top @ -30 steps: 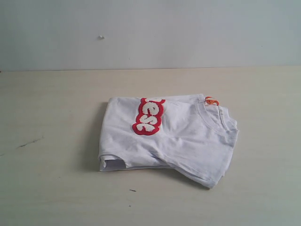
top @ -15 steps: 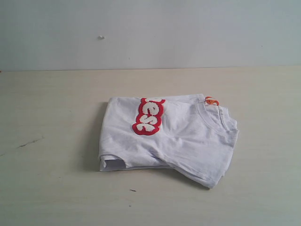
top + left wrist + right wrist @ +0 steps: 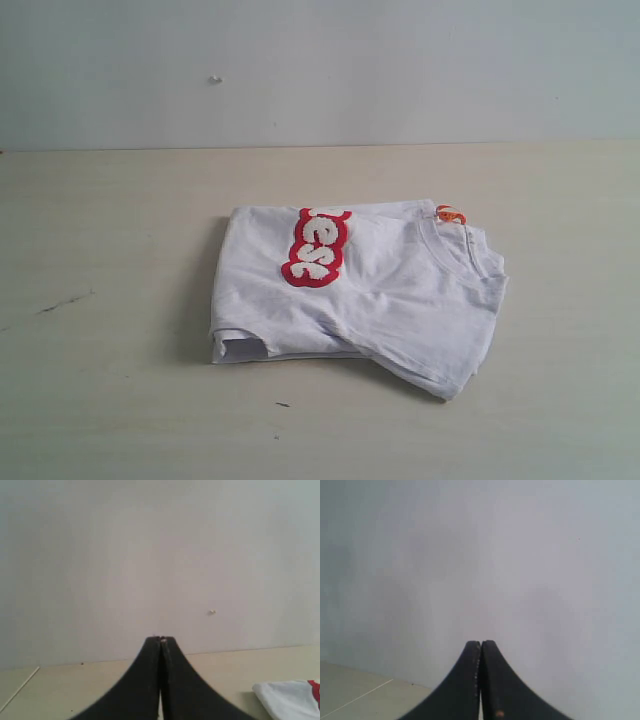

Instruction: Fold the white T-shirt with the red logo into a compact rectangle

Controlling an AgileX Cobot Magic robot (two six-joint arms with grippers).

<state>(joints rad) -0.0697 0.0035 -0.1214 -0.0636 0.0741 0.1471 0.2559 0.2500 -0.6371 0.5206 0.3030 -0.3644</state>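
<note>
Seemingly done — thin white cotton T-shirt [image 3: 390, 295] lies folded (fuzzy red-outlined logo [image 3: 316, 248] up); left gripper [image 3: 160, 640], right gripper [image 3: 480, 643] pressed together, empty

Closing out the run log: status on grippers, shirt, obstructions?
Left gripper shut, empty; right gripper shut, empty. White T-shirt folded on table, red logo up, top layer skewed. No obstruction seen.

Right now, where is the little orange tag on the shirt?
In the exterior view the orange tag sits at the back right corner of the folded white shirt, by the collar, right of the red logo.
</note>
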